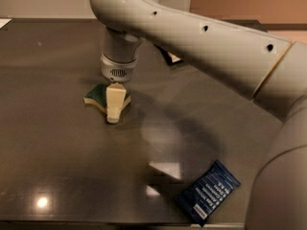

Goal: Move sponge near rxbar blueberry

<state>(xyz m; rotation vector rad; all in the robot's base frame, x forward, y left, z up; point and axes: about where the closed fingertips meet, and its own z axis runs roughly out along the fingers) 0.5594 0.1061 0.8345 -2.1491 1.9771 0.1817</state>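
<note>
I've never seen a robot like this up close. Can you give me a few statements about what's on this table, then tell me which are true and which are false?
1. The gripper is down at the sponge, in the left half of the table. True.
2. The sponge lies right beside the rxbar blueberry. False: they are well apart, with the bar at the near right and the sponge farther back to the left.
3. The rxbar blueberry lies flat close to the table's front edge. True.
4. The sponge is bright pink. False: it has a dark green top over a pale yellow base.
5. The gripper hangs over the rxbar blueberry. False: it is at the sponge.
</note>
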